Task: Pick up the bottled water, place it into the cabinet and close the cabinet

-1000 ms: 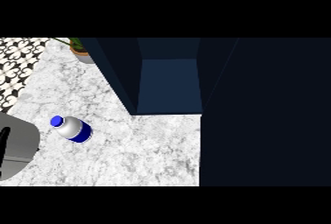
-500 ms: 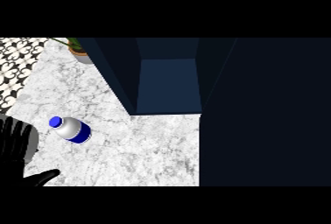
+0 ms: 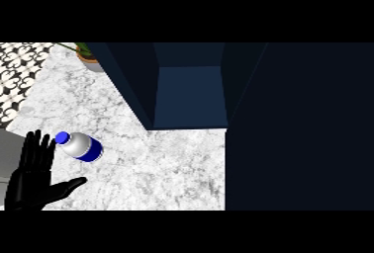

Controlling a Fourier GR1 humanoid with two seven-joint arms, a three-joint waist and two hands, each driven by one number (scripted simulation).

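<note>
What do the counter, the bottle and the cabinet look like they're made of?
Counter: looks like marble, white with grey veins. Bottle: probably plastic, pale body, blue cap and band. Cabinet: flat dark blue panels, perhaps painted wood; hard to tell.

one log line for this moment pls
phase: pre-grasp | left hand: open, beside bottled water on counter | cabinet: open | right hand: not in view
</note>
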